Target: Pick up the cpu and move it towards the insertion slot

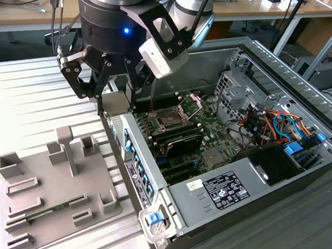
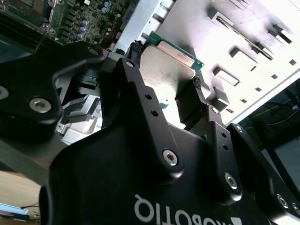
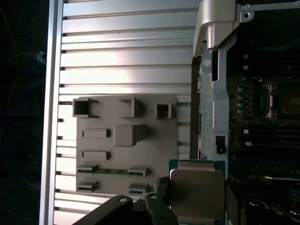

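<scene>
Grey tray [image 1: 38,167] on table [image 1: 27,100], exterior view's left of PC case [image 1: 178,215]. Gripper [image 1: 114,98] hangs over case's tray-side wall, jaws clamped on cpu [image 3: 197,193], chip off the table. Insertion slot [image 1: 170,120] inside case, bracket up, apart from cpu.

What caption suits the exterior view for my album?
The gripper holds the cpu at the open computer case, short of the insertion slot.

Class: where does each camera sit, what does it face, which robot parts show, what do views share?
Exterior view: off the arm, facing the open computer case; arm and gripper show.
Second wrist view: at the wrist, along fingers to the cpu.
First wrist view: at the wrist, over the tray; fingers show.
Shared: the cpu.
</scene>
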Robot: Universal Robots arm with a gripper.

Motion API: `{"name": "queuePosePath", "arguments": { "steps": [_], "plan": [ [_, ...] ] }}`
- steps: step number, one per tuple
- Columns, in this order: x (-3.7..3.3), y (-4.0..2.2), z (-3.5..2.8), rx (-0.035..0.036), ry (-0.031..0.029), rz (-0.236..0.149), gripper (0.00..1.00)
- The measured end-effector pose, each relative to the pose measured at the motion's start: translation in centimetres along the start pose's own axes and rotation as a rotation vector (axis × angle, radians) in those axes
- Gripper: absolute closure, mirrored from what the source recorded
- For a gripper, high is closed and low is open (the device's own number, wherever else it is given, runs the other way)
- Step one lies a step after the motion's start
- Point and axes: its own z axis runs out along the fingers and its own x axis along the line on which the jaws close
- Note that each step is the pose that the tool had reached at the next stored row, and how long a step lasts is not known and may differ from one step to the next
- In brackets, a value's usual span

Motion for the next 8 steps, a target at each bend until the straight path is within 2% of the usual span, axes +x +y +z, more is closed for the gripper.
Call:
{"name": "queuePosePath", "arguments": {
  "steps": [8],
  "plan": [
    [-0.84, -0.03, 0.0, 0.0, 0.0, 0.0, 0.45]
  ]
}}
